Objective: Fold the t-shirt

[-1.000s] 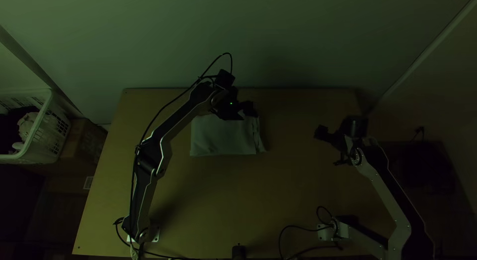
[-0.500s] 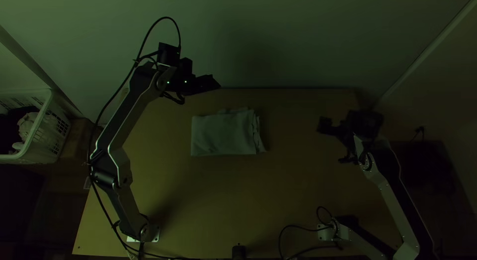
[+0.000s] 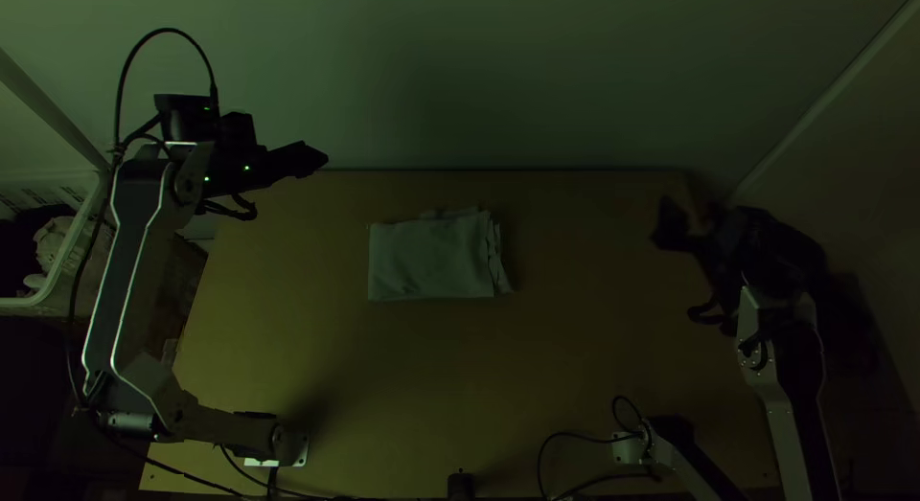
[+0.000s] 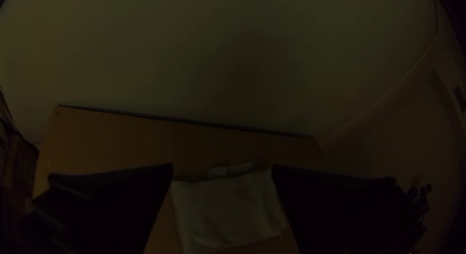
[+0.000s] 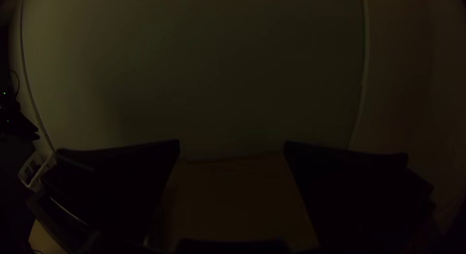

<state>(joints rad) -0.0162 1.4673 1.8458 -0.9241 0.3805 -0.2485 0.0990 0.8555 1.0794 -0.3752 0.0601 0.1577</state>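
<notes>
Left end effector (image 3: 321, 160) and right end effector (image 3: 677, 274) stand apart from the folded t-shirt (image 3: 431, 260).
Left: pointing inward near the far left corner of the table (image 3: 565, 367), fingers spread; right: fingers likewise spread. T-shirt position: on the table, between both end effectors; pale flat rectangle, uneven layers at the side facing the right end effector, small flap at the far edge.

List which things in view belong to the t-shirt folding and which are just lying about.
Part of the job:
- t-shirt, folded into a compact bundle on the table
- left gripper, open
- right gripper, open

Just about:
- white basket left of the table, light cloth inside
- small black object at the near edge
</notes>
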